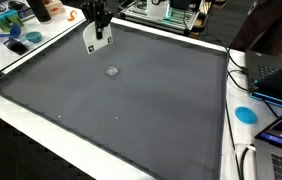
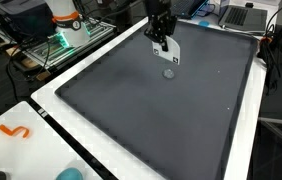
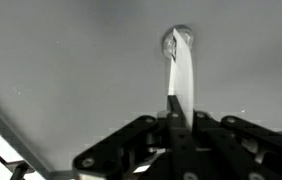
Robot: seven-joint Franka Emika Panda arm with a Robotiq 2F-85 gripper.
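Note:
My gripper (image 1: pixel 99 30) (image 2: pixel 161 38) hangs over the far part of a large dark grey mat (image 1: pixel 131 110) (image 2: pixel 171 120), in both exterior views. It is shut on a flat white card (image 1: pixel 96 40) (image 2: pixel 168 51) that dangles below the fingers, well above the mat. In the wrist view the gripper (image 3: pixel 174 115) holds the card (image 3: pixel 179 75) edge-on, so it shows as a narrow white strip. A small clear round thing (image 1: pixel 112 71) (image 2: pixel 169 72) (image 3: pixel 169 40) lies on the mat right below the card's free end. The two do not touch.
A white table border (image 1: pixel 21 105) (image 2: pixel 51 100) frames the mat. In an exterior view a blue disc (image 1: pixel 245 114), laptops (image 1: pixel 281 75) and cables sit beside it, with clutter (image 1: pixel 11 25) at the back. An orange squiggle (image 2: pixel 16 131) lies on the white corner.

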